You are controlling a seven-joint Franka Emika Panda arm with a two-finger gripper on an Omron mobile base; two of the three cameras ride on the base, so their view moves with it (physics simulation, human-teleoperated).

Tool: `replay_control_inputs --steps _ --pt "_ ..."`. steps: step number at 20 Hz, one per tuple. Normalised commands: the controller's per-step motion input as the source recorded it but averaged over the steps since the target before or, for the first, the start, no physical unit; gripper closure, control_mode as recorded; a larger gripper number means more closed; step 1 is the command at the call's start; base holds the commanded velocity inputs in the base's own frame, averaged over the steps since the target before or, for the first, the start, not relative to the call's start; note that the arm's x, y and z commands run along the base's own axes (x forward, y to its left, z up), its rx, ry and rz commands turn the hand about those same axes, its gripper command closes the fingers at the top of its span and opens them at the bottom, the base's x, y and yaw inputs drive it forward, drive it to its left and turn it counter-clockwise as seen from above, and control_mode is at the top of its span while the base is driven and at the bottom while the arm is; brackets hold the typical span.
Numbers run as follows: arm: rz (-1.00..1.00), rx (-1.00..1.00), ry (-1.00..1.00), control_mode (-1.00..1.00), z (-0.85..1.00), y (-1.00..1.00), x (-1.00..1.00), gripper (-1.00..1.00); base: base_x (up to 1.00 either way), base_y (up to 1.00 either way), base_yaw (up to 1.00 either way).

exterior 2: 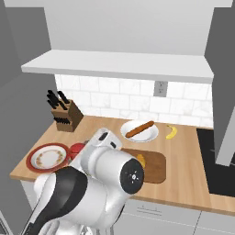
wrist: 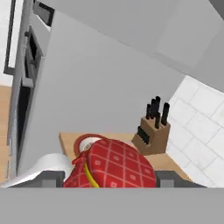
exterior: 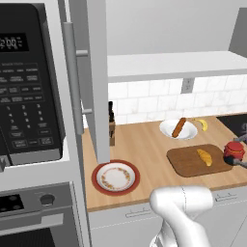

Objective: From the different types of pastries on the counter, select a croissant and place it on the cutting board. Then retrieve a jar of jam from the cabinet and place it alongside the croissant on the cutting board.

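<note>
Carrying the jar of jam (exterior: 234, 150), the fingers (wrist: 109, 177) sit at the right end of the cutting board (exterior: 185, 164) in the left base view, the red jar just beside or at the board's right edge; whether it touches the board or hangs above it cannot be told. In the hand view the jar's red checked lid lies directly between the two dark tips, so the fingers appear clenched on the jar, spread about as wide as the jar's body. The croissant (exterior: 204, 157) lies on the board, right of its middle, its long axis running roughly front to back across the board. From the jar, the croissant lies a short way to the left, with bare board between them. The coming move, as judged here, turns on that gap: the jar must come down on the board's surface beside the croissant, not on it and not off the edge onto the table (exterior: 149, 144). In the right base view the arm's own body hides most of the board's left part; the jar (exterior 2: 77, 148) shows as a red patch beside it. The stick-shaped pastry (exterior: 179, 127) rests on a white plate (exterior: 168, 129) behind the board, well apart. The cabinet (exterior: 96, 82) door stands open at the left.
</note>
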Motion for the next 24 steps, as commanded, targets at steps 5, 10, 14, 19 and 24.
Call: replay_control_inputs --steps 5,10,14,19,24 --pt "-0.39 0.05 0.25 -1.00 -0.44 0.00 0.34 1.00 0.00 0.00 0.00" --pt "-0.29 0.19 0.14 -1.00 -0.30 0.00 0.22 1.00 0.00 0.00 0.00" --pt "-0.22 0.11 -0.04 -1.00 -0.41 0.00 0.44 1.00 0.00 0.00 0.00" --pt "-0.27 -0.03 -0.22 -1.00 -0.72 0.03 0.57 1.00 0.00 0.00 0.00" --pt "-0.25 -0.19 -0.32 -1.00 -0.98 0.05 0.46 1.00 0.00 0.00 0.00"
